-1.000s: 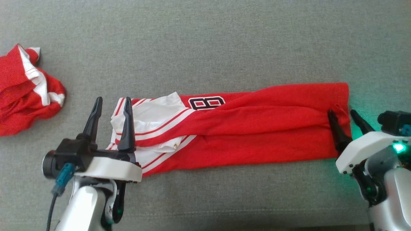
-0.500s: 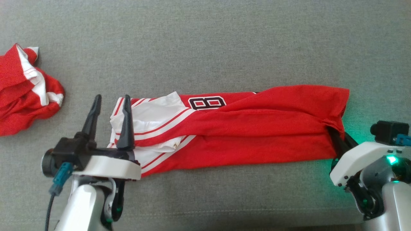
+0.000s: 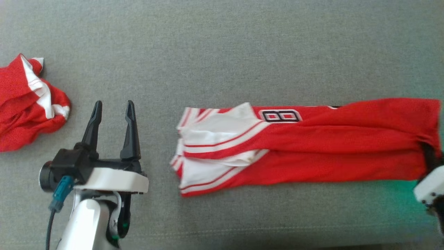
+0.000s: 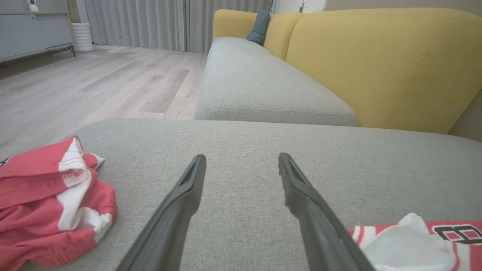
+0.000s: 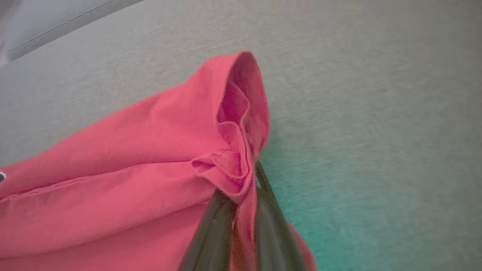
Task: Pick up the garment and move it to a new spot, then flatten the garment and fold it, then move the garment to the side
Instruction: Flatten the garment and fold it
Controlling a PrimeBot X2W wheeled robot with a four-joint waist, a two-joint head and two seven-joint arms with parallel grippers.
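A wide grey fabric sofa seat (image 3: 222, 52) carries everything. The garment (image 3: 312, 149), red with white striped trim and a black-edged number 8, lies on it folded into a long band running across the head view, its white end toward the middle of the seat and its red end at the right edge. The right hand (image 5: 241, 210) is clamped on that red end, a bunched fold of cloth pinched between its two dark fingers, with a green glow on the seat fabric beside it. The left hand (image 3: 114, 104) hovers over bare seat with its fingers apart and nothing between them, clear of the garment's white end. A second red and white garment (image 3: 27, 104) sits crumpled at the far left. The left wrist view takes in yellow backrests (image 4: 376, 67), a teal pillow (image 4: 259, 26), pale wood floor (image 4: 94, 82) and grey curtains (image 4: 150, 22).
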